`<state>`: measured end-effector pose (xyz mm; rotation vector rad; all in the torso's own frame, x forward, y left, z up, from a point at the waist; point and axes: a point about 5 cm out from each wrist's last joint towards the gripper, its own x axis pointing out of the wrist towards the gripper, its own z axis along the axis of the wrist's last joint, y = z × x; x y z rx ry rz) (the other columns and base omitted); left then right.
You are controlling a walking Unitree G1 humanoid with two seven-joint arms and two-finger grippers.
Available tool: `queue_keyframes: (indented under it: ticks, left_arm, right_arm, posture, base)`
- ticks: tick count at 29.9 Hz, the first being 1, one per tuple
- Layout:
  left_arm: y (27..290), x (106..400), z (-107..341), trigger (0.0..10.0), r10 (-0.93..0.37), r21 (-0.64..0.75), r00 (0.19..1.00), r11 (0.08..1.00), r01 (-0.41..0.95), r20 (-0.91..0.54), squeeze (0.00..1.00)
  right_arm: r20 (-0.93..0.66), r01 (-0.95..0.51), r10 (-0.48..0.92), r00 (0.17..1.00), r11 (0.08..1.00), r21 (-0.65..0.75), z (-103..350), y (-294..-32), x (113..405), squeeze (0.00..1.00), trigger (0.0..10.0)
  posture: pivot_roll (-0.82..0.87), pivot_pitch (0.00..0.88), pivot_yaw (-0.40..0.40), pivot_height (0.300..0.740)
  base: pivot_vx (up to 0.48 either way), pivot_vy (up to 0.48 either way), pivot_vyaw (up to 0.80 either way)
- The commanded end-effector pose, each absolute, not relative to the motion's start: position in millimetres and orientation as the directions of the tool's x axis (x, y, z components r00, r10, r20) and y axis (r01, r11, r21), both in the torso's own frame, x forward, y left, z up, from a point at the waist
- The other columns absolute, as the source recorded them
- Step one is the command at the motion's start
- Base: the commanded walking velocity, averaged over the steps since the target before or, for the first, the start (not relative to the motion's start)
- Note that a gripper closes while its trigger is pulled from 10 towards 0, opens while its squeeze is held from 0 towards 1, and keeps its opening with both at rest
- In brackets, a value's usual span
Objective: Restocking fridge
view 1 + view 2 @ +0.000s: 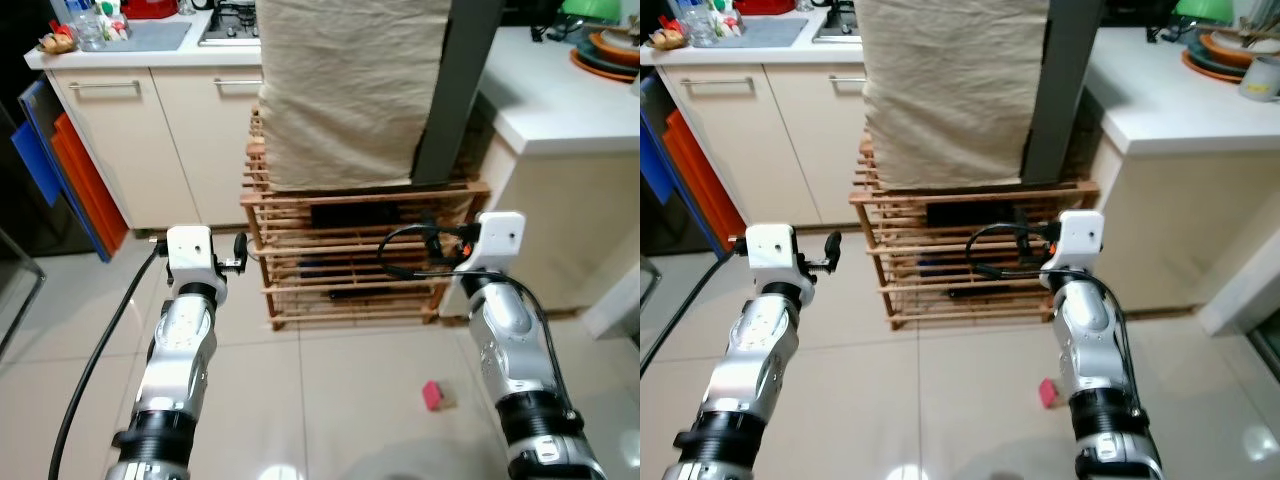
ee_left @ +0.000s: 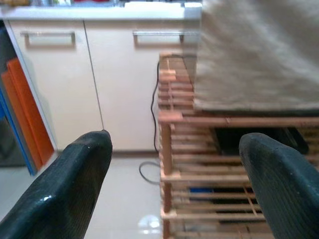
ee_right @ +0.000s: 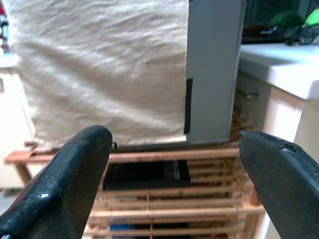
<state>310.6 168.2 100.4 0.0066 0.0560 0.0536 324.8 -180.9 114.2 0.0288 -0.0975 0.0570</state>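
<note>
A two-armed robot stands on a pale tiled floor (image 1: 330, 400) in a home kitchen, both silver arms raised ahead of it toward a low wooden slatted rack (image 1: 350, 255). The left hand (image 2: 174, 199) has its two black fingers (image 2: 65, 189) spread wide apart with nothing between them, pointing at the rack's near corner and the cream cabinet doors (image 1: 150, 140) behind it. The right hand (image 3: 174, 199) is likewise spread and empty, its fingers (image 3: 279, 184) aimed at the front of the rack. On top of the rack stands a tall grey appliance (image 1: 455, 90), its long axis upright, largely draped in a beige cloth (image 1: 345, 90) that hangs down to the rack's top slats; whether this is the fridge cannot be told from the pictures. A dark flat object (image 3: 144, 174) lies on the shelf just under the rack's top. To the robot's right a white surface (image 1: 560, 95) carries stacked plates (image 1: 605, 50) near its far end; to its left, beyond the cabinets, a second surface (image 1: 130, 40) holds small jars and a stove top (image 1: 230, 22). Orange and blue boards (image 1: 70, 170) lean beside the left cabinet. A small red object (image 1: 432, 394) lies on the floor near the right arm.
</note>
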Motion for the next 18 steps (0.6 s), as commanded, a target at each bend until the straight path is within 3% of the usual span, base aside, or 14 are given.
queue_keyframes:
  ticks: [1,18]
  left_arm:
    - [158.2,313.2,101.9,10.0,0.011,0.007,0.999,1.000,-0.011,-0.049,0.00]
    - [166.0,322.6,109.7,10.0,-0.003,0.048,1.000,0.999,0.004,-0.022,0.00]
  right_arm:
    - [0.098,-0.030,0.028,0.995,0.999,0.025,114.2,-188.7,324.8,0.00,10.0]
    - [0.064,0.013,-0.016,0.998,0.999,0.039,99.9,-196.7,310.3,0.00,10.0]
  posture:
    - [-0.21,0.000,0.031,0.740]
    - [-0.21,0.000,0.040,0.740]
  base:
    - [0.300,0.375,0.00]
    - [0.334,0.342,0.00]
